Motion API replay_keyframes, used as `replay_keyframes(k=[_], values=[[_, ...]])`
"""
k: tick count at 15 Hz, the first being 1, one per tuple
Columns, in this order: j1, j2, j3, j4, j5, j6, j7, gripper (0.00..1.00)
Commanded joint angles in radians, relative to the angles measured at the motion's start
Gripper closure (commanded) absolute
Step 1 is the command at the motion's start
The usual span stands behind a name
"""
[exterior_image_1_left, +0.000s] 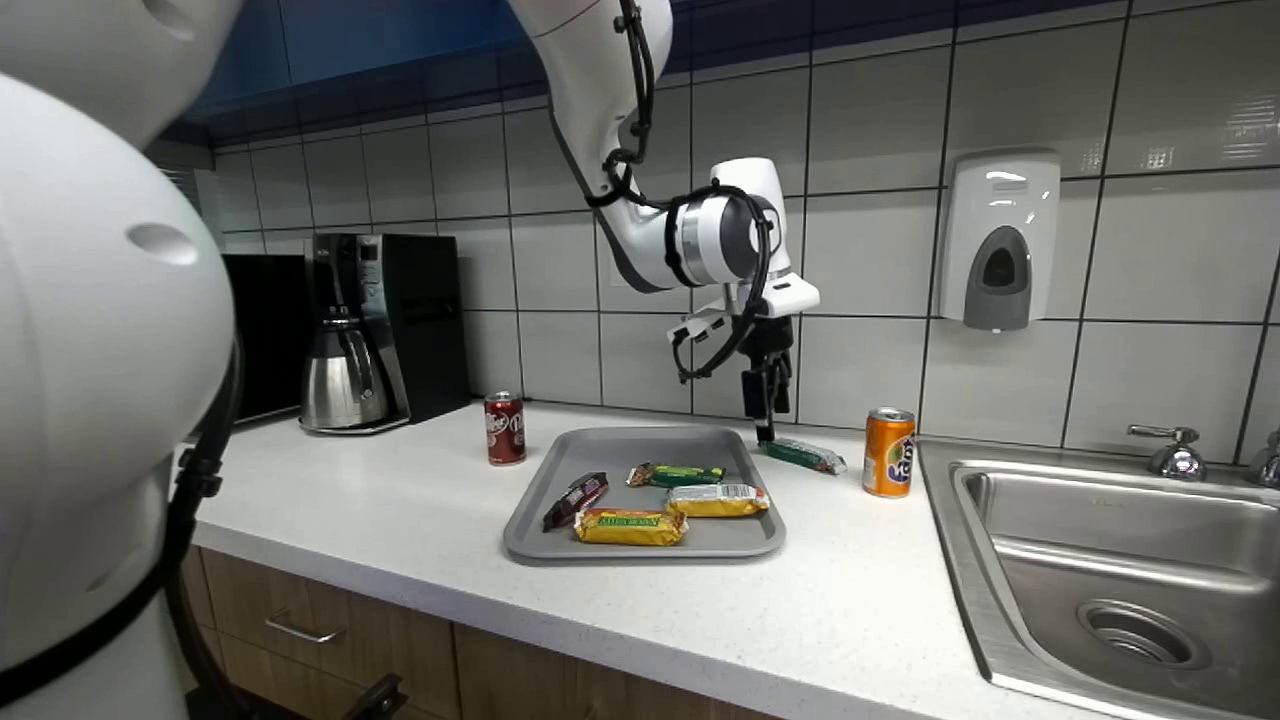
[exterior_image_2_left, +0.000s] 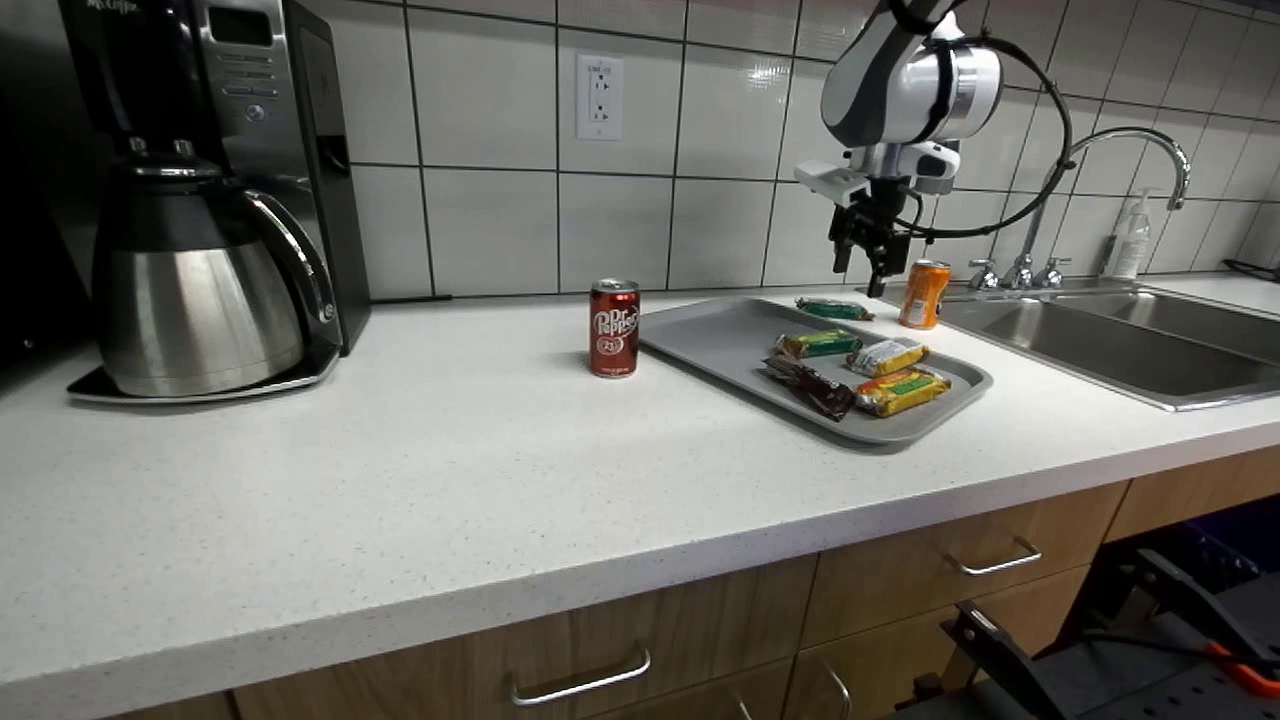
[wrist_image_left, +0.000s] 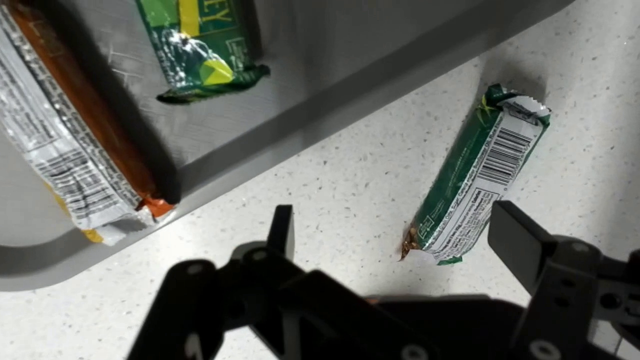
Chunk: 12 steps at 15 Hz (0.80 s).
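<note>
My gripper (wrist_image_left: 397, 225) points down with its jaws wide apart and nothing held between them. In the wrist view a green-wrapped bar (wrist_image_left: 475, 175) lies on the white counter, slanted, barcode side up. Its lower end shows in the gap, closer to the right finger (wrist_image_left: 517, 245). An exterior view has the gripper (exterior_image_2_left: 860, 272) hanging above the counter, apart from that bar (exterior_image_2_left: 834, 309). The grey tray (exterior_image_1_left: 590, 460) beside it bears a green bar (exterior_image_1_left: 680, 476), a yellow bar with white label (exterior_image_1_left: 717, 500), a yellow bar (exterior_image_1_left: 630, 527) and a dark brown bar (exterior_image_1_left: 575, 500).
An orange can (exterior_image_1_left: 888, 452) stands right of the green bar, near the steel sink (exterior_image_1_left: 1130, 545). On the tray's opposite side is a red can (exterior_image_2_left: 613, 328), with a coffee maker (exterior_image_2_left: 200, 270) beyond. The tiled wall (exterior_image_1_left: 870, 370) rises close behind the gripper.
</note>
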Motion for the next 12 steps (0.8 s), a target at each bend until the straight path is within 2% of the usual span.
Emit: replay_keyframes(k=[1,12], values=[[-0.012,0.063,0.001,0.115,0.023,-0.078,0.043,0.0],[-0.038,0.214,-0.001,0.323,0.034,-0.145,0.1,0.0]])
